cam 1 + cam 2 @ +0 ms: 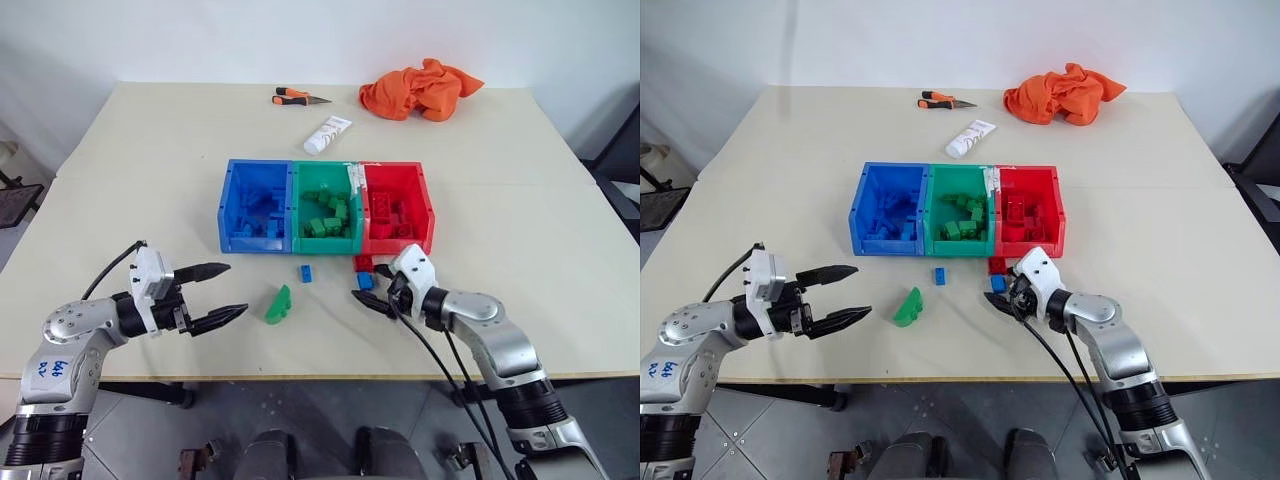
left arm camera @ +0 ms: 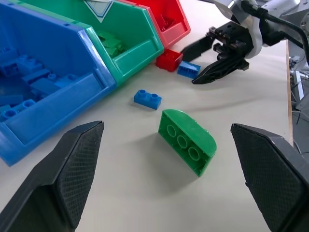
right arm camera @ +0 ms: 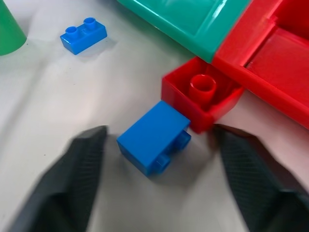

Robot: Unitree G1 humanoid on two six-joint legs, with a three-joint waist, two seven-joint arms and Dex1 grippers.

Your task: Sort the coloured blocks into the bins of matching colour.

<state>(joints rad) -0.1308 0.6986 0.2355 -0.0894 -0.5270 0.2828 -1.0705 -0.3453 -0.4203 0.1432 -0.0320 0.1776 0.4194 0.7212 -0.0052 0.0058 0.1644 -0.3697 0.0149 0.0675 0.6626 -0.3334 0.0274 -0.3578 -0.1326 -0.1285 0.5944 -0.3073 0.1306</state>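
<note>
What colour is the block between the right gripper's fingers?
Blue; the block lies on its side between the right gripper's fingers, clearest in the right wrist view.

— What am I counting on the table (image 1: 150,180)?
— I'm seeing three bins (image 1: 325,207), four loose blocks (image 1: 278,304) (two blue, one green, one red), one orange cloth (image 1: 420,90), one white tube (image 1: 327,134) and one orange-handled tool (image 1: 300,98).

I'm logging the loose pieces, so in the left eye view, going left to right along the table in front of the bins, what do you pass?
Left gripper → green block → small blue block → red block and second blue block → right gripper.
</note>
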